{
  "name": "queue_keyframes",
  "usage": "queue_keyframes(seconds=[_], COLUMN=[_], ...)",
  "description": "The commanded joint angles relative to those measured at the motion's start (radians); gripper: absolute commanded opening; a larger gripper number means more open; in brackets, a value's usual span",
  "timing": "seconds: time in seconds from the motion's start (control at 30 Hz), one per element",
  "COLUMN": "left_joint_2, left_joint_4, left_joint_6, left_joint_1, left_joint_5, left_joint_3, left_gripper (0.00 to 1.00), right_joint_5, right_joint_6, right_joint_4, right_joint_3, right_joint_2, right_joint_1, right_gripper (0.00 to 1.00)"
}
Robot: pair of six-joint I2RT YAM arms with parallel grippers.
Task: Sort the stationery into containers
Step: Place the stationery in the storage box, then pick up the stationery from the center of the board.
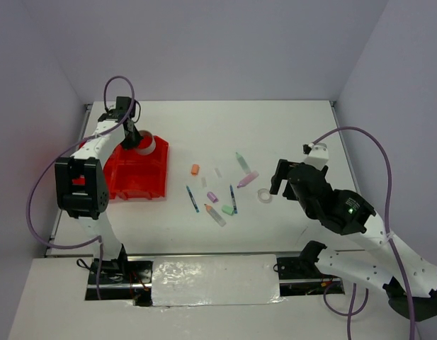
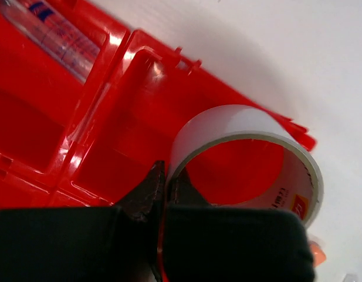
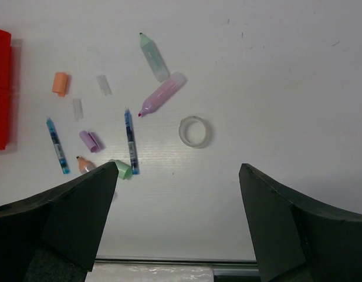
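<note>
Most of the stationery is lying loose on the table [image 1: 303,134], so the sorting is only beginning. Nearest to the bases, the right gripper [image 3: 178,176] is hovering over the white surface with its fingers spread wide and nothing between them. Just beyond it a small clear tape ring [image 3: 182,132] is lying alone. To the left of the ring, two blue pens [image 3: 130,141], a purple cap [image 3: 91,141] and a green cap [image 3: 123,169] are lying near each other. A little farther are a pink marker [image 3: 163,94], a green marker [image 3: 152,56] and an orange piece [image 3: 60,83]. All these are waiting outside the red tray [image 1: 144,191]. At the far left, the left gripper [image 2: 166,176] is pinching the wall of a large tape roll [image 2: 227,126] and is holding it in the tray's far corner compartment. I cannot tell if the roll is touching the bottom. One clear pen [image 2: 51,35] is already lying in the neighbouring compartment
</note>
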Motion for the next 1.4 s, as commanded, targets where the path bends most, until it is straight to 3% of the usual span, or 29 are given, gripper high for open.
queue_keyframes(seconds=[0.0,0.17,0.5,0.87,1.07,1.23,1.37], left_joint_2=[-0.055,-0.101,-0.108,-0.081,-0.185,-0.335,-0.501], left_joint_4=[0.05,0.062,0.057,0.068,0.087,0.061,0.073], left_joint_6=[0.008,-0.009,-0.025,-0.03,-0.015,0.062,0.145], left_joint_1=[0.015,0.028,0.064,0.083,0.078,0.013,-0.04], left_joint_5=[0.022,0.007,-0.019,0.025,0.102,0.157,0.27], left_joint_3=[-0.043,-0.11,-0.138,-0.123,-0.112,-0.066,-0.121], left_gripper=[0.0,0.01,0.13,0.71,0.83,0.99,0.99], right_joint_5=[0.02,0.014,0.004,-0.012,-0.117,-0.278,-0.361], right_joint_6=[-0.014,-0.017,-0.03,-0.04,-0.071,-0.099,-0.111], right_joint_4=[0.025,0.032,0.04,0.058,0.149,0.264,0.337], right_joint_3=[-0.001,-0.004,0.003,-0.015,-0.096,-0.216,-0.279], right_joint_2=[0.005,0.005,0.022,0.044,0.053,0.12,0.18], right_joint_1=[-0.005,-0.007,-0.007,-0.008,-0.059,-0.244,-0.35], right_gripper=[0.92,0.92,0.92,0.92,0.92,0.91,0.89])
